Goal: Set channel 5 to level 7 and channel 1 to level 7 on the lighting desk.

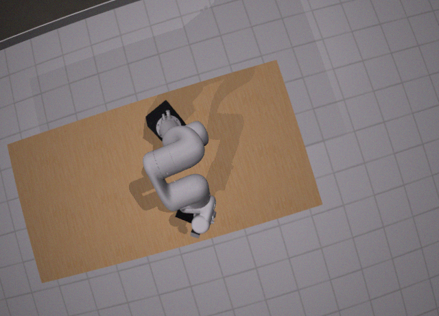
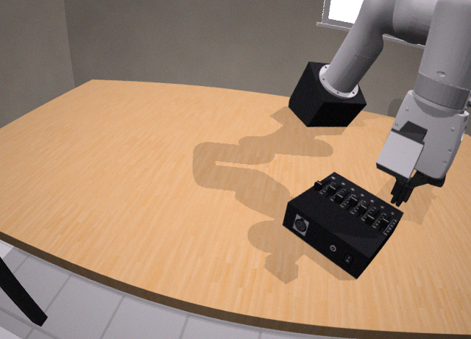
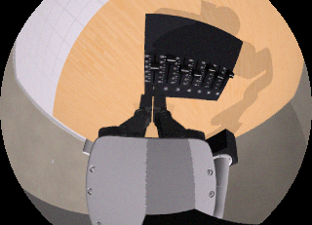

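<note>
The lighting desk (image 2: 342,223) is a black box with a row of several faders on its top, standing flat on the wooden table. It shows in the wrist view (image 3: 189,59) ahead of the fingers. In the overhead view only a corner of the desk (image 1: 184,215) shows under the arm. My gripper (image 2: 399,198) is shut on nothing. It hangs a little above the desk's far right corner, clear of the fader caps. In the wrist view the gripper's fingertips point at the near left end of the fader row. The fader levels are too small to read.
The arm's black base block (image 2: 326,95) stands behind the desk. The table's front edge (image 2: 190,305) runs close below the desk. A dark leg (image 2: 18,293) stands on the floor at the lower left.
</note>
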You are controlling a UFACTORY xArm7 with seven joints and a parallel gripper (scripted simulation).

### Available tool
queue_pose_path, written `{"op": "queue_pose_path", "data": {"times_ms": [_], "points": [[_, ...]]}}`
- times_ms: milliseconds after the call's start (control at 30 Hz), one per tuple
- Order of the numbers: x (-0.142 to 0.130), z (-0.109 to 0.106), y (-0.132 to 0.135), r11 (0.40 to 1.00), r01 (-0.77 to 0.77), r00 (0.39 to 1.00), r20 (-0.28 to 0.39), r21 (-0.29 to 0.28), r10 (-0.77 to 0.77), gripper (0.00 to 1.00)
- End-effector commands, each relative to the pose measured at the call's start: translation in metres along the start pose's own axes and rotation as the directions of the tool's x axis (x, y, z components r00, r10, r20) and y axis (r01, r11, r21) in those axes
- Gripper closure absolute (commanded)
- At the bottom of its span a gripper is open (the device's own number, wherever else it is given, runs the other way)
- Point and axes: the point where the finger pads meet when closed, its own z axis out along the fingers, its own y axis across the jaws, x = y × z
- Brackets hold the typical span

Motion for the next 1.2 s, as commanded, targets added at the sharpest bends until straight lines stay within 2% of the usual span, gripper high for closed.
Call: {"op": "queue_pose_path", "data": {"times_ms": [0, 633, 833, 933, 1133, 1167], "points": [[0.000, -0.007, -0.001, 1.000, 0.000, 1.000, -0.001, 0.001, 0.000, 1.00], [0.001, -0.007, 0.000, 1.000, -0.012, 1.000, -0.001, 0.000, 0.012, 1.00], [0.004, -0.007, 0.004, 0.989, -0.147, 0.989, -0.002, -0.004, 0.147, 1.00], [0.008, -0.007, 0.009, 0.957, -0.289, 0.957, -0.003, -0.008, 0.289, 1.00], [0.018, -0.006, 0.023, 0.810, -0.586, 0.810, -0.007, -0.010, 0.586, 1.00], [0.018, -0.006, 0.023, 0.810, -0.586, 0.810, -0.007, -0.010, 0.586, 1.00]]}}
